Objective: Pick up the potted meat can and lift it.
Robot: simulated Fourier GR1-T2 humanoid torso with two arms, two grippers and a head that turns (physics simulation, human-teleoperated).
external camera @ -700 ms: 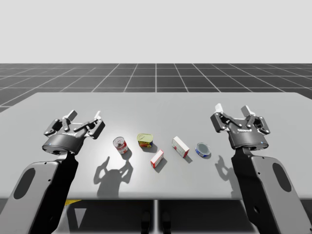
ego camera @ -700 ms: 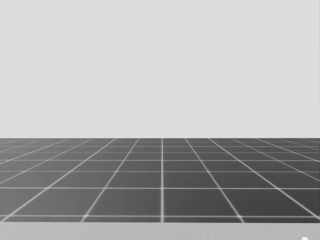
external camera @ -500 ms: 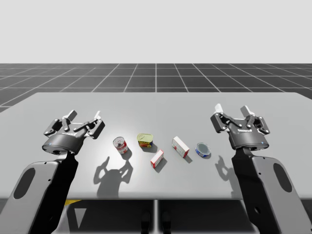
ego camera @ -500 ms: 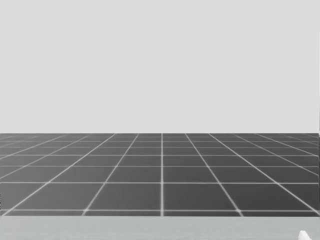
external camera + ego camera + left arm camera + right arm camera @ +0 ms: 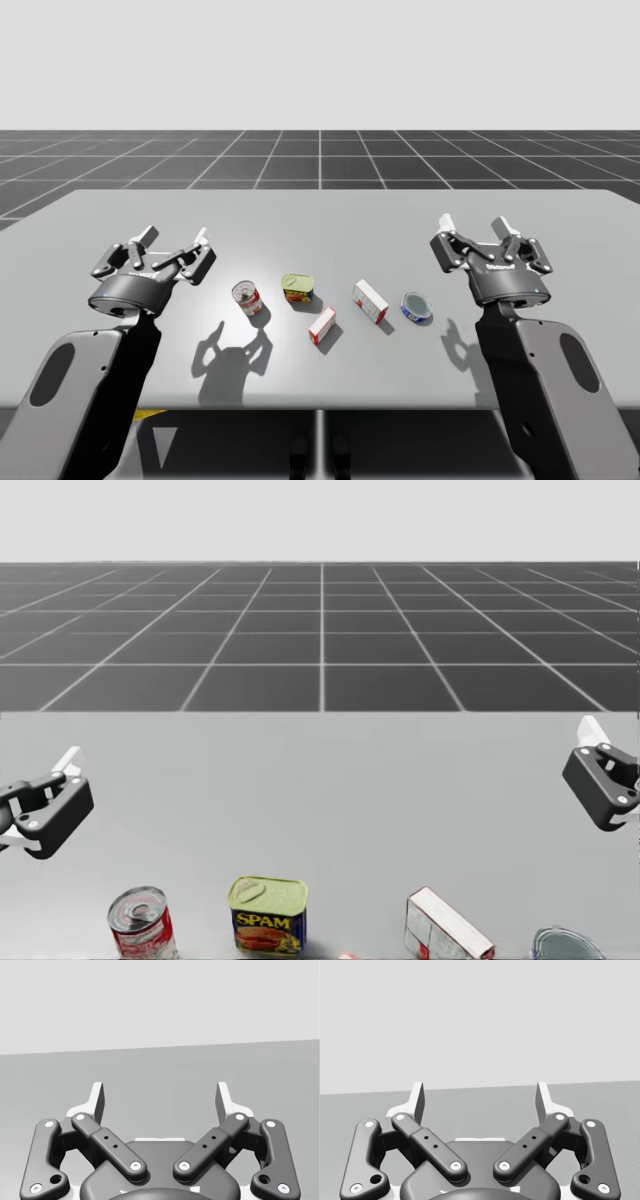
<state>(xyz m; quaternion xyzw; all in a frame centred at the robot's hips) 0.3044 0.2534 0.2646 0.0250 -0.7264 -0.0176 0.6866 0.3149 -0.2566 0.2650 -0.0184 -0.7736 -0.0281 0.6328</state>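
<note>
Showing the opening stage of the task: no part of the lift is yet done. We find the potted meat can (image 5: pixel 297 288), a squat can with a yellow-green top, standing upright on the table (image 5: pixel 320 215), just left of centre in the high view and at the lower edge of the head view.

Our left hand (image 5: pixel 174 240) hovers at the left of the high view and our right hand (image 5: pixel 477 226) at the right. Each has its fingers spread apart with nothing between them, and in both wrist views bare table lies ahead of the fingers. Both hands are well apart from the can.

Other things stand near it:
- a round red can (image 5: pixel 247 298) to its left;
- a small red-and-white box (image 5: pixel 322 325) just below and to its right;
- a larger red-and-white box (image 5: pixel 369 301) further right;
- a flat blue tin (image 5: pixel 417 306) beyond that.

In our judgement everything is left to do: the reach, the descent over the can, the closing of the fingers on its sides, and the lift. The left hand appears somewhat nearer, though the red can lies between.
</note>
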